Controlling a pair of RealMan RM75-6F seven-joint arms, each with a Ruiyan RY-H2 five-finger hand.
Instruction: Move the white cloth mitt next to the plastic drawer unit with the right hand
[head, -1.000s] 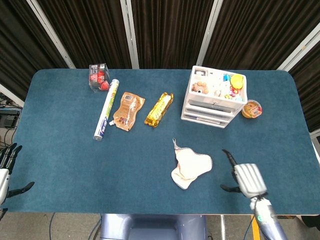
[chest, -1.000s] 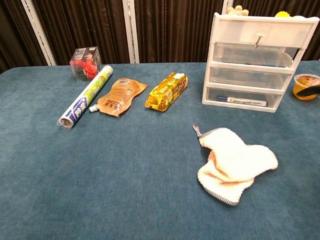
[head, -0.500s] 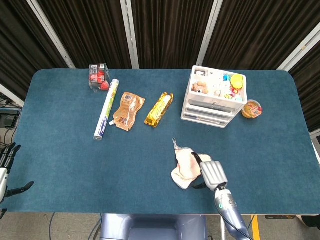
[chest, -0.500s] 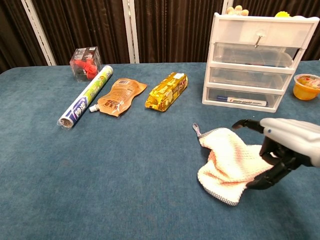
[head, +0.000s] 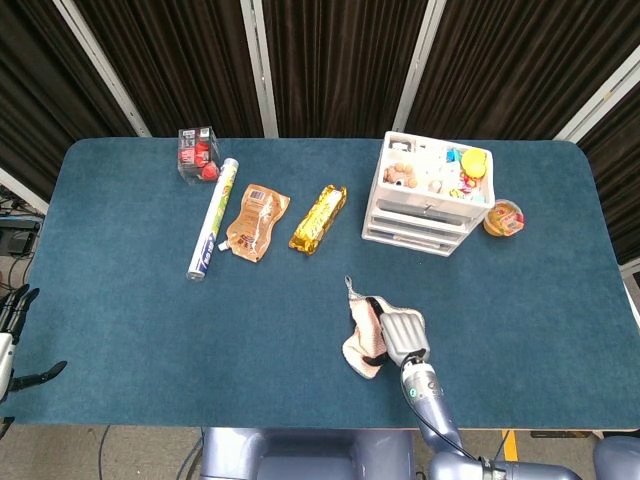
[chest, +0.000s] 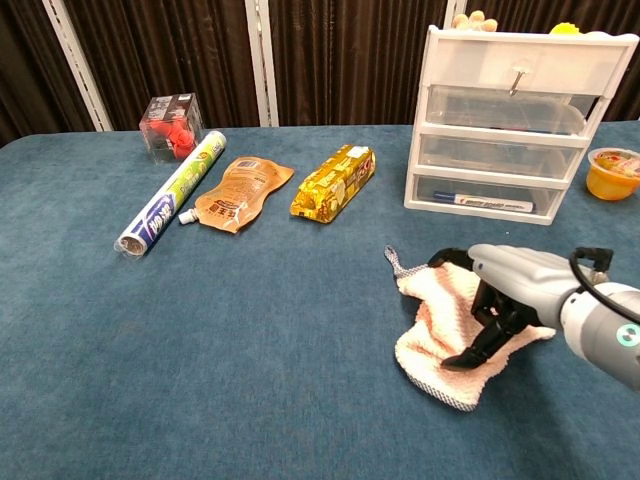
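Observation:
The white cloth mitt (head: 360, 335) (chest: 435, 340) lies crumpled on the blue table, in front of the white plastic drawer unit (head: 425, 200) (chest: 510, 130) and well apart from it. My right hand (head: 402, 335) (chest: 510, 285) rests on the mitt's right half, its fingers half closed over the cloth and the thumb pressing down near the front edge. The mitt still lies on the table, its grey loop pointing away to the left. At the table's left edge, in the head view only, my left hand (head: 12, 345) hangs with its fingers apart and holds nothing.
A foil roll (head: 212, 218) (chest: 170, 195), an orange pouch (head: 256, 222) (chest: 238, 192) and a gold snack pack (head: 319, 218) (chest: 335, 182) lie at the back left. A clear box with red contents (head: 198, 153) stands behind them. An orange cup (head: 504, 218) (chest: 612, 172) sits right of the drawers.
My right hand has swept left from the table's right front onto the mitt and now covers its right half. The mitt is slightly bunched; the left hand has not moved.

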